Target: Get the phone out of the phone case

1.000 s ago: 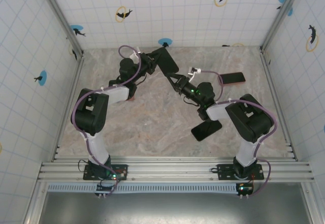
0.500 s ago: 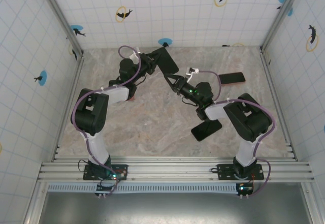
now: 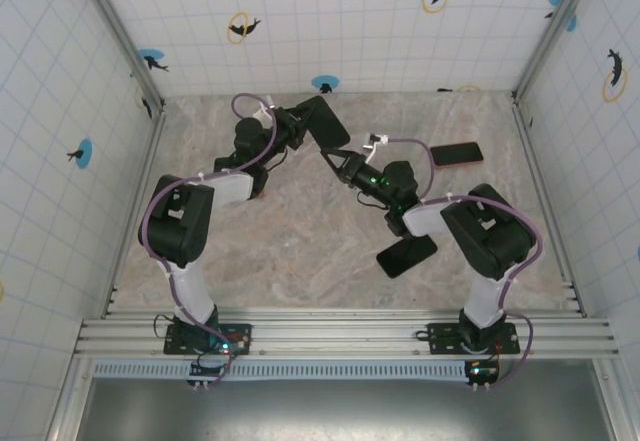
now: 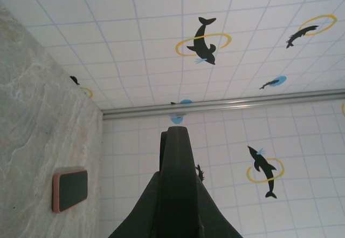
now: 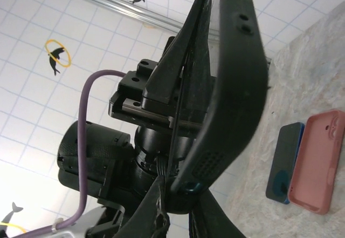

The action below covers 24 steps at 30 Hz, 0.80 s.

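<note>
A black phone case with the phone inside is held up in the air over the back of the table. My left gripper is shut on it from the left. In the left wrist view the case stands edge-on between the left gripper's fingers. My right gripper has its jaws closed round the case's lower corner. In the right wrist view the case bows away from a thin flat edge beside it, just above the right gripper.
A phone in a pink case lies at the back right. A bare black phone lies near the right arm's base. In the right wrist view a pink case and a dark phone lie side by side on the table.
The right gripper has crept left to the case's lower corner and its jaws have narrowed onto it. The left gripper has held its grip and tipped the case slightly.
</note>
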Each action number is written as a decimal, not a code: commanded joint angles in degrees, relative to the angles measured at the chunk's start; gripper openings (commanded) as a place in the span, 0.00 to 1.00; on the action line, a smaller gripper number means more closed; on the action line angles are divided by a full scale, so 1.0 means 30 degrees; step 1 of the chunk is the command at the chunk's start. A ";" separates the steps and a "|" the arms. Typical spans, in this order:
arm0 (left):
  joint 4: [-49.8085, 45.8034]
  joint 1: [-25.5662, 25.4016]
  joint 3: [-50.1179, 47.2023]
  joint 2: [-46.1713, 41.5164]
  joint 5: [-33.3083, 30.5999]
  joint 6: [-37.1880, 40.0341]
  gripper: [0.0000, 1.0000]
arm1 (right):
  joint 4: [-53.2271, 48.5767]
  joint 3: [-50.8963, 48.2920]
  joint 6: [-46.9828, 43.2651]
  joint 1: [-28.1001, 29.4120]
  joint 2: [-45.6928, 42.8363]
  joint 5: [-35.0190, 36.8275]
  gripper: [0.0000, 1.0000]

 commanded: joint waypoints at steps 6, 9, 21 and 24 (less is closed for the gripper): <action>0.2355 -0.0146 0.0186 -0.1567 0.0012 -0.2063 0.01 | -0.3489 0.0530 -0.3444 -0.0097 -0.0967 0.0155 0.08; 0.3063 -0.0145 0.0219 -0.1530 0.0206 -0.3019 0.01 | -0.4696 0.0733 -0.4768 -0.0258 -0.1179 0.0168 0.07; 0.4488 -0.0159 0.0446 -0.2071 0.0647 -0.5551 0.00 | -0.7585 0.1228 -0.7497 -0.0998 -0.1657 0.0312 0.05; 0.4174 -0.0159 0.0371 -0.2352 0.0630 -0.5489 0.00 | -0.7753 0.1368 -0.8135 -0.1176 -0.1737 0.0210 0.05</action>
